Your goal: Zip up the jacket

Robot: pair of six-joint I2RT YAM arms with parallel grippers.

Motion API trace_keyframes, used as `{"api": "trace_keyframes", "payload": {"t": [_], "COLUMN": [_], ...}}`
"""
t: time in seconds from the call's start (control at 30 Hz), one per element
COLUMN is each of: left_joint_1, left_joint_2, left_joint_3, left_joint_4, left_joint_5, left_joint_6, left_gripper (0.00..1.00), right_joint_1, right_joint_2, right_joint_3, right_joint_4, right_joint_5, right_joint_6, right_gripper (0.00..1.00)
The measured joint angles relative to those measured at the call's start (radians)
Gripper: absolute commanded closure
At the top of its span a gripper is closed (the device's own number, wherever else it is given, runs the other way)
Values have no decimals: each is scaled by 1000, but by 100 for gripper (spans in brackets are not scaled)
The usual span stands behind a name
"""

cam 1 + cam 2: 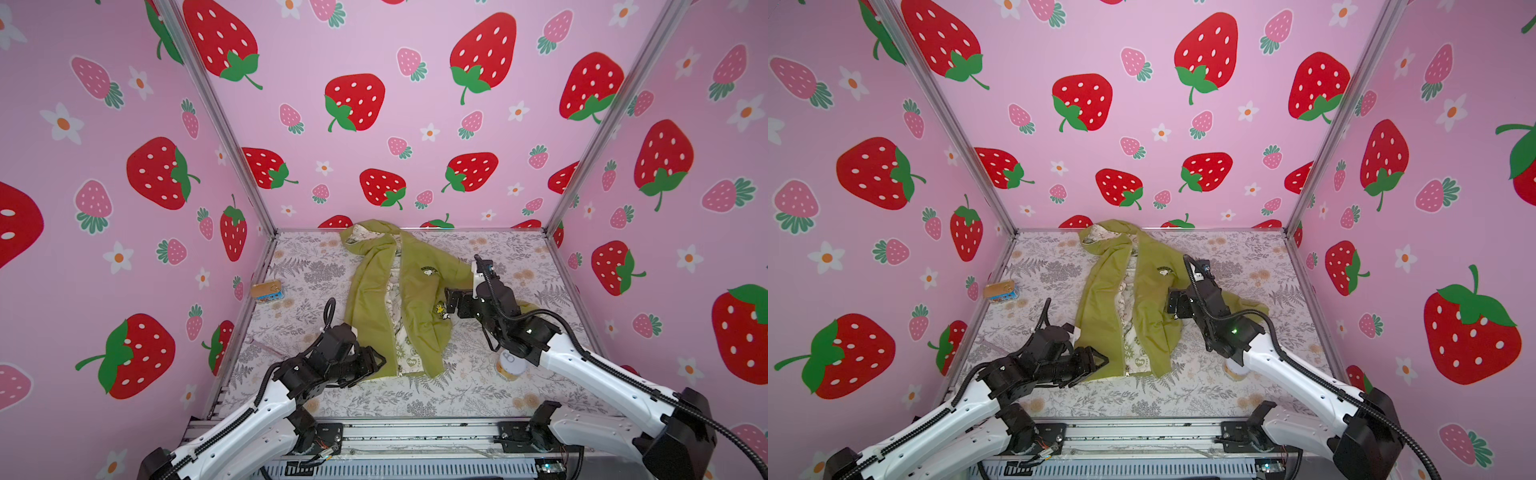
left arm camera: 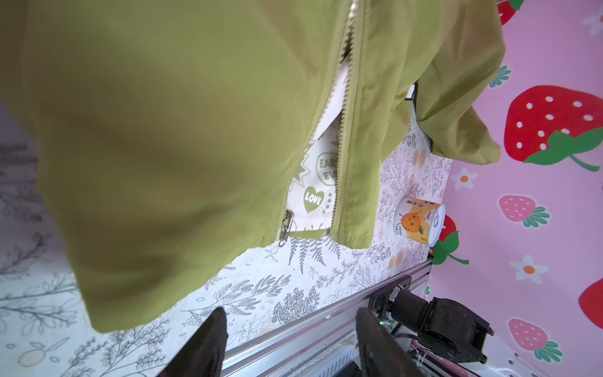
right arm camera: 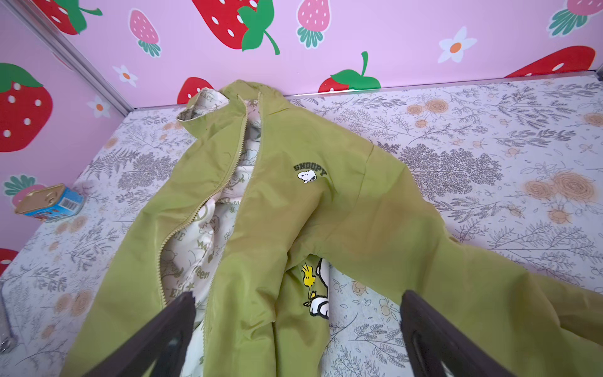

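The olive-green hooded jacket (image 1: 409,291) (image 1: 1142,291) lies on its back mid-table, hood toward the back wall. Its front stands apart and the pale printed lining (image 3: 208,235) shows between the two rows of zipper teeth. A metal zipper pull (image 2: 285,228) hangs at the hem of one front panel. My left gripper (image 1: 380,365) (image 1: 1104,363) (image 2: 291,311) is open beside the hem's near-left corner, nothing between its fingers. My right gripper (image 1: 451,300) (image 1: 1172,301) (image 3: 298,295) is open wide, hovering over the front panel with the dog patch (image 3: 318,293).
A gold-topped blue tin (image 1: 267,291) (image 3: 49,202) lies at the table's left edge. A small white-lidded cup with an orange cartoon (image 2: 421,220) (image 1: 508,368) stands under the right arm. An aluminium rail (image 1: 415,432) runs along the front edge. Strawberry-print walls close three sides.
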Motion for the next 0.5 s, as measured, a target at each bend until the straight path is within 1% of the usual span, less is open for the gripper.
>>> {"api": "trace_keyframes", "payload": {"t": [0.03,0.1,0.13,0.2,0.27,0.4,0.5], "left_joint_1": [-24,-55,-67,-79,-84,-85,-84], "left_joint_2": [-29,-53,-54,-37,3,91,158], "left_joint_3": [-39,-99,-128,-167,-185,-188,-188], "left_joint_4": [19,61,91,136,187,294,357], "left_joint_5": [-15,-39,-53,-78,-100,-122,-129], "left_joint_6": [-43,-109,-138,-177,-204,-220,-220], "left_gripper": [32,31,31,30,29,29,35], "right_joint_1": [0,-2,1,18,52,126,158], "right_joint_2": [0,24,50,119,211,361,431], "right_joint_3": [-5,-15,-23,-35,-40,-44,-56], "right_joint_4": [17,67,103,164,208,267,329], "right_joint_5": [-30,-127,-201,-308,-395,-512,-581], "right_joint_6": [3,18,37,67,98,150,187], "right_gripper": [18,27,31,36,37,40,43]}}
